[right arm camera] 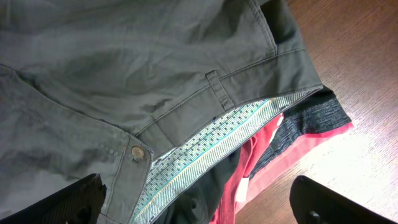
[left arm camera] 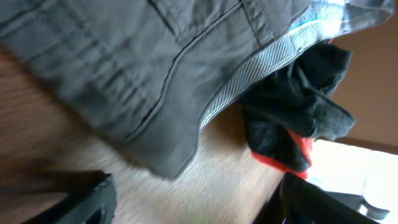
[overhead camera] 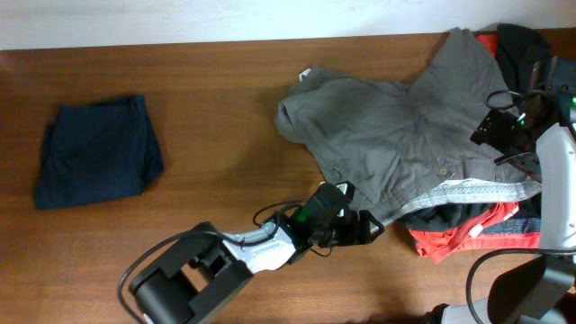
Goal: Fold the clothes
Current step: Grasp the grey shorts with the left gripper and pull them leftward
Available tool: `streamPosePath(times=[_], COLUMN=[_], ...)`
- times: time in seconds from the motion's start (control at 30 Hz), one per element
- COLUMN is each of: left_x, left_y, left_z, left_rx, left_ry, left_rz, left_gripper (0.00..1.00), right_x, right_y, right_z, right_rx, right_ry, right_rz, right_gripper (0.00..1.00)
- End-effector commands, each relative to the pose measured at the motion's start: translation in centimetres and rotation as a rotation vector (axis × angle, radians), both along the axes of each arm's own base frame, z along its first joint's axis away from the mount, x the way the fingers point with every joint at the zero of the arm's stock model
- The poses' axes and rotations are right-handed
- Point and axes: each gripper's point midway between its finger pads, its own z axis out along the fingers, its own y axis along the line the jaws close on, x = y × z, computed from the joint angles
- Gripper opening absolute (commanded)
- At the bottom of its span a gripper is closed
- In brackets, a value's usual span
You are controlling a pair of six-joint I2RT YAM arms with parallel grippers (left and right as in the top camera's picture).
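Your left gripper [overhead camera: 363,225] sits low over the wooden table [overhead camera: 225,99] with its 2 fingers [left arm camera: 93,199] spread wide and nothing between them. In the left wrist view, a corner of the grey-khaki shorts [overhead camera: 405,135] lies just ahead of it, apart from both fingers. Your right gripper [overhead camera: 493,121] is spread open too and grips nothing. It hangs above the shorts' waistband [right arm camera: 186,109], close to the metal button [right arm camera: 137,153]; you cannot tell from these views whether it touches the cloth. The shorts lie crumpled and unfolded on the right half of the table, with the waistband turned out so its patterned lining [right arm camera: 217,134] shows. Their lower right part drapes over a pile of red and black garments [overhead camera: 463,229] near the table's right edge. 1 dark navy garment [overhead camera: 97,153], folded flat, lies well apart at the far left.
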Motion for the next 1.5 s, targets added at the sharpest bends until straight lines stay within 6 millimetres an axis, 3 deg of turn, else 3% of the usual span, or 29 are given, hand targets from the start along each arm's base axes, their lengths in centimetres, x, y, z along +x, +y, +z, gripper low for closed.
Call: streamPosePath(times=[0.0,0.3,0.4,0.53,0.6,0.67,0.73,0.83,0.93,1.03,1.07,1.13,1.17,1.3,1.43,1.47], left_x=[0.2,2.1,2.3,3.4,4.8,6.8,9.5,13.7,16.8,16.9,16.6,15.4,14.9,12.9,9.7,8.9], left_y=[-0.4,-0.6,-0.5,0.4,1.9,5.1,10.3,19.9,31.1,36.3,36.9,36.8,36.6,33.6,27.7,26.2], left_z=[-1.4,-1.5,-1.5,-0.9,0.0,1.2,2.5,4.7,8.4,9.9,9.9,9.0,8.6,7.6,6.7,6.6], left_rx=[-0.007,-0.014,-0.015,-0.044,-0.067,-0.06,-0.001,0.129,0.178,0.17,0.155,0.151,0.157,0.157,0.164,0.169], left_ry=[0.038,-0.037,-0.034,-0.023,-0.015,0.008,-0.019,-0.115,-0.191,-0.193,-0.176,-0.116,-0.089,0.002,0.076,0.081], left_rz=[0.026,0.092,0.095,0.078,0.067,0.093,0.162,0.344,0.615,0.74,0.747,0.72,0.712,0.624,0.443,0.394], left_gripper=[0.75,0.28,0.01,0.01,0.01,0.01,0.01,0.01,0.01,0.03,0.24,0.69,0.75,0.77,0.73,0.7], right_x=[-0.1,-0.1,-0.1,-0.1,-0.1,-0.1,0.0,0.0,0.1,0.1,0.2,0.5,0.7,1.9,2.5,2.6], right_y=[0.1,0.2,0.2,0.2,0.2,0.2,0.2,0.1,0.1,0.3,0.4,1.2,1.7,4.2,6.7,7.6], right_z=[0.9,0.9,0.9,0.9,0.9,0.9,0.9,0.9,0.9,0.9,0.9,0.8,0.8,0.8,-0.1,-0.6], right_rx=[-0.001,0.005,0.005,0.005,0.001,0.0,-0.002,-0.003,-0.003,0.001,0.01,0.045,0.066,0.174,0.294,0.342], right_ry=[-0.027,-0.026,-0.026,-0.026,-0.022,-0.022,-0.023,-0.026,-0.027,-0.028,-0.031,-0.04,-0.049,-0.103,-0.121,-0.123], right_rz=[-0.008,-0.006,-0.006,-0.005,0.012,0.013,0.02,0.02,0.02,0.023,0.03,0.086,0.112,0.267,0.391,0.429], right_gripper=[0.99,0.99,0.99,0.99,0.99,0.99,0.99,0.99,0.99,0.99,0.99,0.99,0.99,0.99,0.99,0.94])
